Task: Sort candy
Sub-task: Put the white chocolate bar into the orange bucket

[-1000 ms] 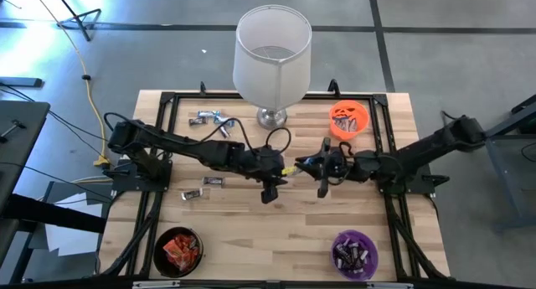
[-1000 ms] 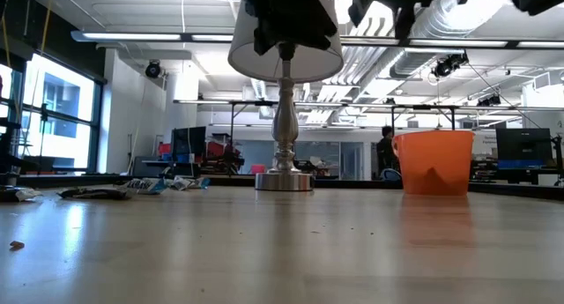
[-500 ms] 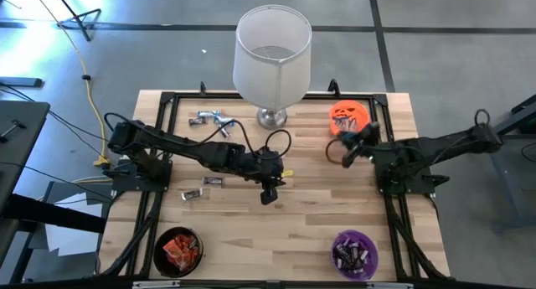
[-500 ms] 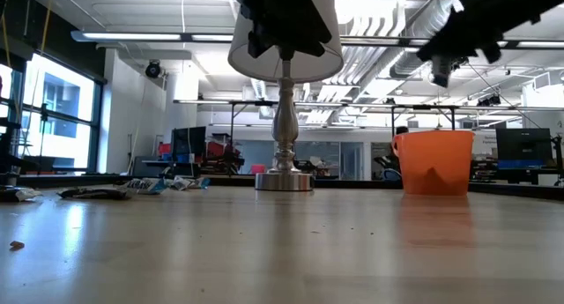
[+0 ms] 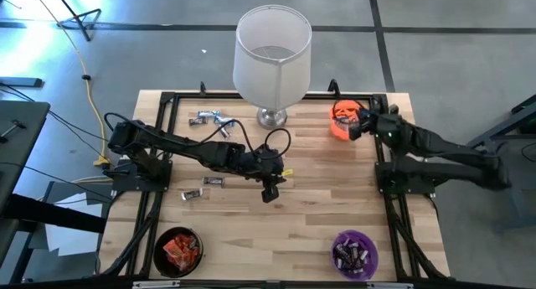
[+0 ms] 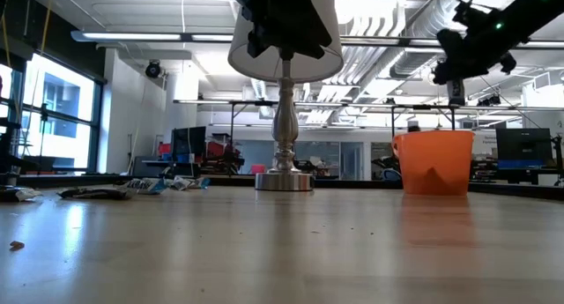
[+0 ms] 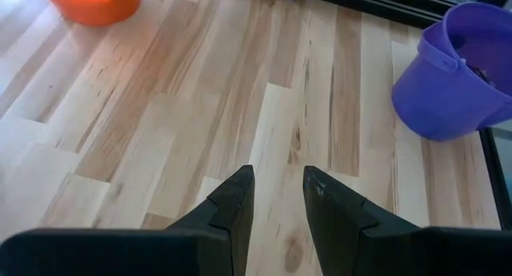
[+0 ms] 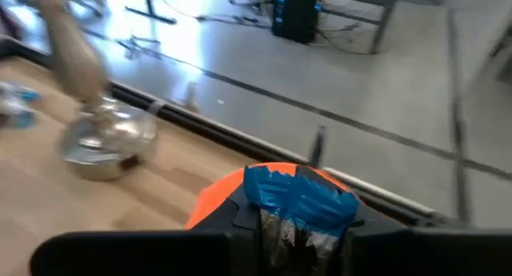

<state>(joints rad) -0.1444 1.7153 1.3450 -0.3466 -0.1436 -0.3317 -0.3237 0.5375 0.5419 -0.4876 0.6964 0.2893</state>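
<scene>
Now my right gripper (image 8: pixel 300 228) pinches a blue-wrapped candy (image 8: pixel 300 198) above the orange bowl (image 5: pixel 345 121) at the bench's far right corner; I should centre before releasing. Left gripper (image 7: pixel 274 200) waits mid-bench, spread, empty.

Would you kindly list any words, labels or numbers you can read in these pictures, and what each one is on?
No text can be read anywhere.
Blue-wrapped candy in the right gripper: printing blurred.
Loose candy on the table: too small.
Orange bowl: a black face design, no words.
Monitors in the room: illegible.
</scene>
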